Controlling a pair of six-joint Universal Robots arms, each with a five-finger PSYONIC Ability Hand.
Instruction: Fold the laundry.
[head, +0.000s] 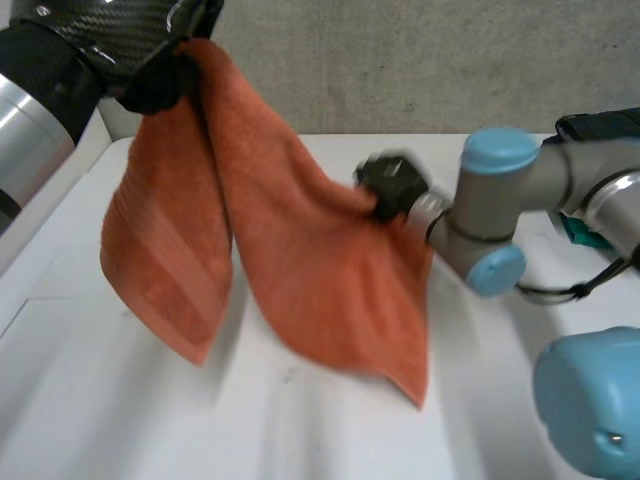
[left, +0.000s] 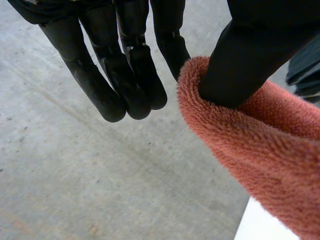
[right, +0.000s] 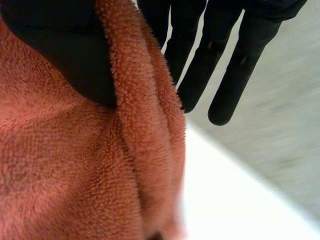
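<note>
Fingers (left: 135, 80) of the left hand (head: 158, 82), matte black, straight and close together, hang beside a rolled rim of the towel (head: 300, 260). The nearest one stands against that rim, and the broad thumb (left: 245, 55) presses into the fold from the other side, pinching it. Towel: rust-orange terry with a looped pile and a flat woven band near one end, draped in two hanging lobes with pointed lower corners, held up over the white table (head: 90, 400). The left hand has it bunched at the top. The right hand (head: 392, 185) takes a side edge partway down, where its straight fingers (right: 240, 65) and thumb (right: 70, 55) pinch a doubled fold. Whether the low corners touch the table cannot be told. From the head camera the pinched cloth is hidden inside both hands, and the right hand is hard to make out. Right arm (head: 500, 200): grey joint with light-blue caps.
</note>
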